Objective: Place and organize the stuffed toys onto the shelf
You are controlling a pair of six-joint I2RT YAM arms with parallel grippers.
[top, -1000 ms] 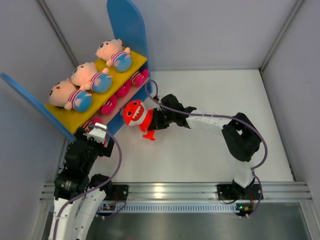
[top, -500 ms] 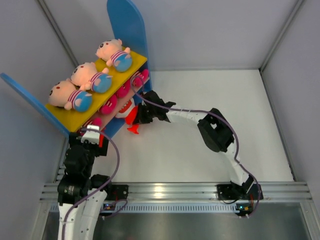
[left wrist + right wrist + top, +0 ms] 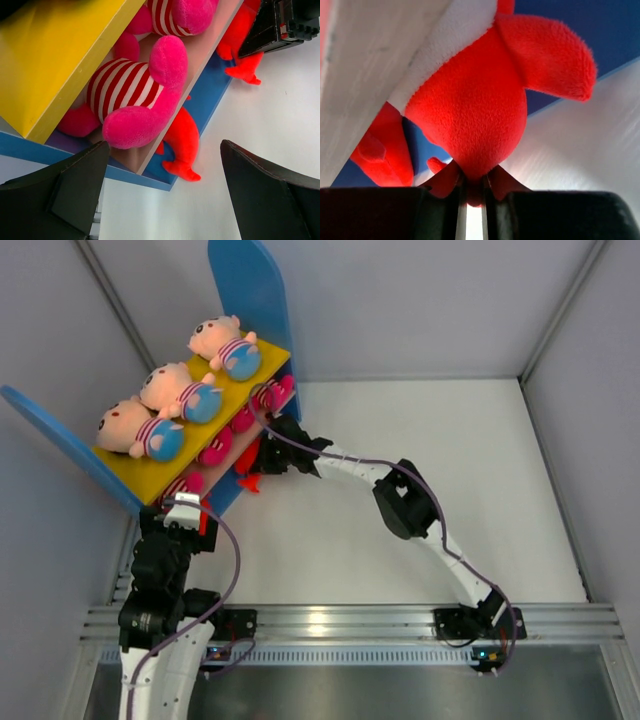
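Jaws of the right gripper (image 3: 472,192) pinch the narrow end of the red plush (image 3: 470,110), which lies tucked under the tan lower board (image 3: 132,160) of the shelf (image 3: 245,280). Seat the toy fully inside the shelf before you release, then withdraw straight out. Left gripper (image 3: 170,190) jaws stand spread wide beside the shelf's near end, holding nothing.

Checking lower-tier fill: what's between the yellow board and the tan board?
Pink-footed striped toys lie there, on the tan board under the yellow board; clearest in the left wrist view.
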